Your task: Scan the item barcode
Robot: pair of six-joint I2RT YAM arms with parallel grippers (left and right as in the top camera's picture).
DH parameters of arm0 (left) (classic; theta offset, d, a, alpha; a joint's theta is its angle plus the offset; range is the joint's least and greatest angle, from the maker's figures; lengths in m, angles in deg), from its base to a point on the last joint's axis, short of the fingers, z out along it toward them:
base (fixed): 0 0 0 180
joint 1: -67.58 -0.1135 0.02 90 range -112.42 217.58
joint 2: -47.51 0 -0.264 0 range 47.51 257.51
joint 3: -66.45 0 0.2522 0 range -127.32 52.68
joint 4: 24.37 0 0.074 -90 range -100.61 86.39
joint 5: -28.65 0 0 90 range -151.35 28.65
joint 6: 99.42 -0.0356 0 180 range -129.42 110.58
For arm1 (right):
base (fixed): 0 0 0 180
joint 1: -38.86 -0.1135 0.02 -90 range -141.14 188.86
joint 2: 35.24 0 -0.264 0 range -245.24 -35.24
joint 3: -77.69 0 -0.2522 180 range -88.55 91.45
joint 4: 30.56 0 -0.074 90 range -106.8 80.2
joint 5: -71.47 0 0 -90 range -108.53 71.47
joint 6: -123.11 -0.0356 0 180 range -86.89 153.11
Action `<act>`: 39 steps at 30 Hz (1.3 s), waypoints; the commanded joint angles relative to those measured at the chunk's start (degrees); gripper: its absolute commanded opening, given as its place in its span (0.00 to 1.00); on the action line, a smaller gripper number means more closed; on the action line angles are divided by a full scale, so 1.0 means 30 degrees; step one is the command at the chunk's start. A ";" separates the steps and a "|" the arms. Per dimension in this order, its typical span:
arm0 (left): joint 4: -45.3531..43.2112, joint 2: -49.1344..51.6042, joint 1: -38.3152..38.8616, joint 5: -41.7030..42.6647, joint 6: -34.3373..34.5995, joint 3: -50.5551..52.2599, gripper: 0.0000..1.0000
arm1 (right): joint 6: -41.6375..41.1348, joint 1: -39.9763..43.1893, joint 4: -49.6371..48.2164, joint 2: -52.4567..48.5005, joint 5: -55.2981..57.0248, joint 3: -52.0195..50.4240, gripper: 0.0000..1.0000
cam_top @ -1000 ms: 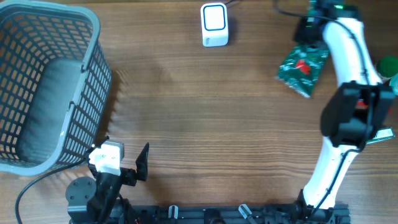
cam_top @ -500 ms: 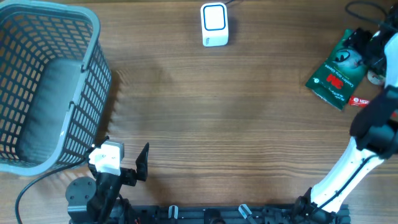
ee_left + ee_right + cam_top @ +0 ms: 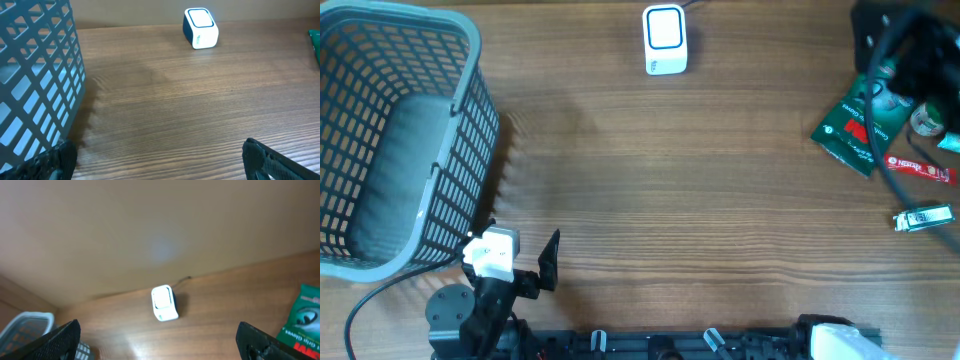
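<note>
Right tool (image 3: 160,342) spread, empty; green packet (image 3: 840,130) partly hidden by blurred arm (image 3: 910,50).

- Table (image 3: 670,180) — brown wood with a visible grain, smooth, with a soft satin sheen.
- Basket (image 3: 470,140) — grey plastic lattice, matt.
- Scanner (image 3: 665,40) — white plastic shell, smooth and slightly glossy.
- Green packet (image 3: 845,130) — glossy printed wrapper; paper or film, I cannot tell.
- Red sachet (image 3: 918,168) — shiny printed film.
- Silvery strip (image 3: 923,217) — metallic-looking and reflective.
- Fingers (image 3: 272,160) of the left gripper (image 3: 156,147) — black, matt, grainy.
</note>
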 commanded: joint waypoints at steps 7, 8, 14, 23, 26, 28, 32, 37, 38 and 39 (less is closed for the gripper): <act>-0.0044 -0.0124 0.0087 0.0226 0.0189 0.0117 1.00 | 0.0321 -0.0080 0.0335 0.3118 -0.0146 0.0051 1.00; -0.0044 -0.0124 0.0087 0.0226 0.0189 0.0117 1.00 | 0.0328 -0.0080 0.0481 0.3198 -0.0087 0.0051 1.00; -0.0044 -0.0124 0.0087 0.0226 0.0189 0.0117 1.00 | 0.0277 -0.0080 0.1603 0.3694 0.0284 -0.0896 1.00; -0.0044 -0.0124 0.0087 0.0226 0.0189 0.0117 1.00 | 0.0328 -0.0080 -0.1654 0.9916 0.2011 -0.6659 1.00; -0.0044 -0.0124 0.0087 0.0219 0.0189 0.0117 1.00 | 0.0335 -0.0080 -0.3650 1.3369 0.2550 -1.0302 1.00; -0.0044 -0.0124 0.0087 0.0226 0.0189 0.0117 1.00 | 0.0328 -0.0080 -0.4743 1.5365 0.2841 -1.2546 1.00; -0.0036 -0.0124 0.0087 0.0226 0.0189 0.0117 1.00 | 0.0328 -0.0080 -0.7242 1.9577 0.2958 -1.7784 1.00; -0.0044 -0.0124 0.0087 0.0226 0.0189 0.0117 1.00 | 0.0328 -0.0080 -1.1672 2.3190 0.2958 -2.4414 1.00; -0.0036 -0.0124 0.0087 0.0226 0.0189 0.0117 1.00 | 0.0321 -0.0080 -1.2779 2.3678 0.2958 -2.5660 1.00; -0.0044 -0.0124 0.0087 0.0226 0.0189 0.0117 1.00 | 0.0313 -0.0080 -1.4360 2.4327 0.2951 -2.7430 1.00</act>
